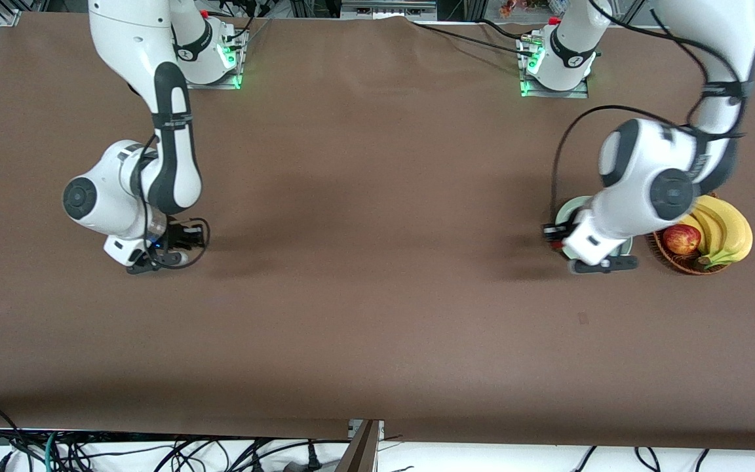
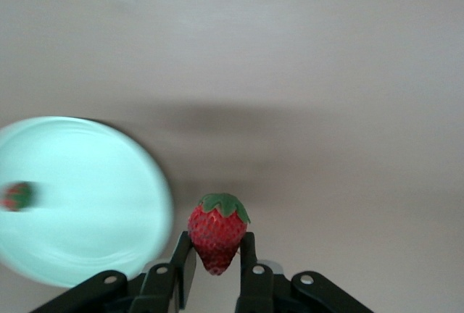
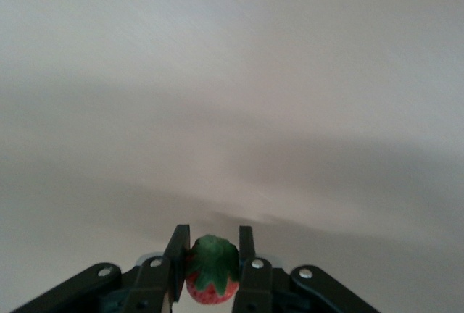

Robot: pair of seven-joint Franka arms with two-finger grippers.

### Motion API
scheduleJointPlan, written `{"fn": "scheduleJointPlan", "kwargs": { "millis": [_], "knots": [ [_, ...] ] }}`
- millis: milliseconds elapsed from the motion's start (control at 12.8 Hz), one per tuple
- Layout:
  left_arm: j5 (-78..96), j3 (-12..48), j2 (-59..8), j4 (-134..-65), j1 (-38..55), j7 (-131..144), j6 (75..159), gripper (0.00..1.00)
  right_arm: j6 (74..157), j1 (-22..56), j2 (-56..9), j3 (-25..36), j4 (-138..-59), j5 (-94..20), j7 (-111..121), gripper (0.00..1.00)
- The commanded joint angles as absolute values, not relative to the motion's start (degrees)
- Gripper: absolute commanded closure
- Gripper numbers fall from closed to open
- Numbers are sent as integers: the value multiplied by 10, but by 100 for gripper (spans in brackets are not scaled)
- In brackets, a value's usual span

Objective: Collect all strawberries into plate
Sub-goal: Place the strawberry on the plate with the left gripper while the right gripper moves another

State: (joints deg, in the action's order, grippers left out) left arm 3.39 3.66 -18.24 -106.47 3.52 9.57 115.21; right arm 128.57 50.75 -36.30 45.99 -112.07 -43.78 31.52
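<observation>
Strawberries: one (image 2: 16, 195) lies on the plate (image 2: 87, 211). Left claw (image 2: 216, 255), just beside the plate's rim, pinches a second berry (image 2: 216, 235); right claw (image 3: 210, 259), over bare tabletop (image 1: 377, 262) at its own end, pinches the third (image 3: 212, 269). Two deliveries remain.

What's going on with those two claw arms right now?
Left gripper jaws shut on a strawberry, beside the plate. Right gripper jaws shut on another strawberry over bare table. One berry already plated. Nothing in the way.
</observation>
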Motion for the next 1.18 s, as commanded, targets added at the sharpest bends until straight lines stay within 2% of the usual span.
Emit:
{"fn": "scheduleJointPlan", "kwargs": {
  "millis": [0, 157, 313, 470, 549, 705, 784, 862, 940, 1097],
  "knots": [
    [52, -35, -172, -1098, 40, -29, 1146, 78, 1274, 508, -366, 402, -1059, -445, 192, 84],
    [52, -81, -177, -1132, 39, -101, 1186, 78, 1256, 509, -366, 346, -1006, -445, 58, 84],
    [52, -86, -184, -1177, 38, -108, 1252, 77, 1248, 509, -372, 287, -942, -445, -106, 84],
    [52, -86, -199, -1227, 38, -111, 1342, 77, 1255, 513, -418, 232, -867, -439, -254, 84],
    [52, -86, -208, -1235, 38, -111, 1360, 77, 1271, 519, -448, 214, -827, -441, -308, 83],
    [52, -86, -214, -1238, 39, -111, 1368, 74, 1371, 546, -491, 177, -788, -442, -413, 83],
    [50, -86, -215, -1238, 39, -116, 1367, 53, 1432, 560, -510, 162, -781, -442, -460, 82],
    [50, -86, -215, -1238, 39, -132, 1366, 20, 1481, 571, -520, 147, -780, -443, -494, 74],
    [50, -86, -215, -1235, 39, -140, 1361, 0, 1516, 577, -526, 130, -780, -443, -521, 65],
    [50, -85, -206, -1231, 39, -135, 1358, 0, 1548, 582, -525, 116, -780, -444, -554, 35]
  ]
}}
